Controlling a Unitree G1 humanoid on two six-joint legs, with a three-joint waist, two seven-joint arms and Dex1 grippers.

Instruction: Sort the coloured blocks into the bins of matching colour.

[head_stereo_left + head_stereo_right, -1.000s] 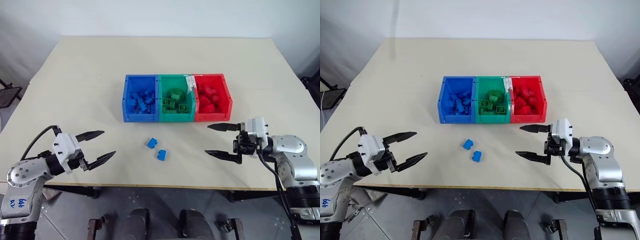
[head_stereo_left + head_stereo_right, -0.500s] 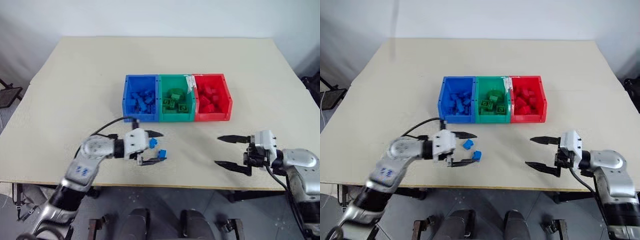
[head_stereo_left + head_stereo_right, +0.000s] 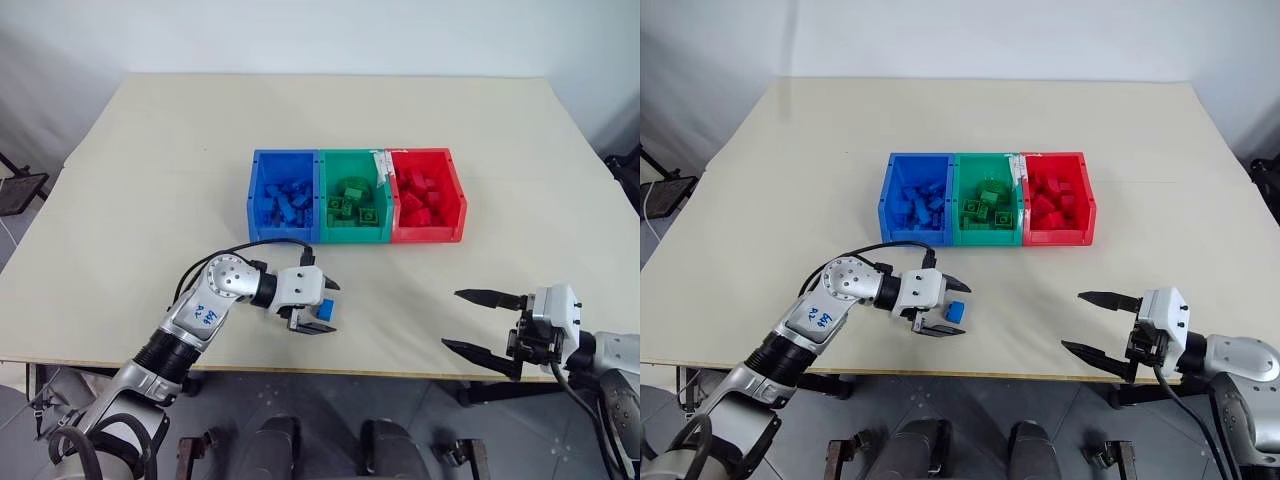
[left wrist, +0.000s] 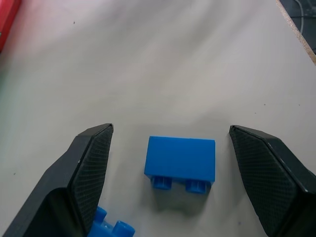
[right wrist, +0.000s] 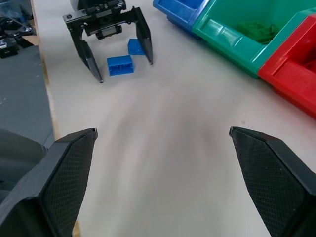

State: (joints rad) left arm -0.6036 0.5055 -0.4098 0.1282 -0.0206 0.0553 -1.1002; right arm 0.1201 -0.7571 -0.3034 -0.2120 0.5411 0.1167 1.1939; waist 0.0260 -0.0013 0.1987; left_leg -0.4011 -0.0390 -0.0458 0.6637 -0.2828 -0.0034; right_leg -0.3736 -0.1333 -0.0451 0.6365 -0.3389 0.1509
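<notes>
The blue bin (image 3: 283, 195), green bin (image 3: 352, 195) and red bin (image 3: 427, 193) stand in a row on the bench (image 3: 150, 170), each holding bricks of its own colour. In front of the blue bin, toward the bench's near edge, the left end effector (image 3: 318, 307) straddles a blue brick (image 4: 180, 159) lying on the bench; its fingers (image 4: 91, 168) are spread on either side of that brick, not touching it. A second blue brick (image 4: 112, 228) lies just beside one finger, nearer the blue bin. The right end effector (image 3: 478, 322) hangs over the bench's near edge in front of the red bin, well apart from it, its fingers spread wide and empty.
</notes>
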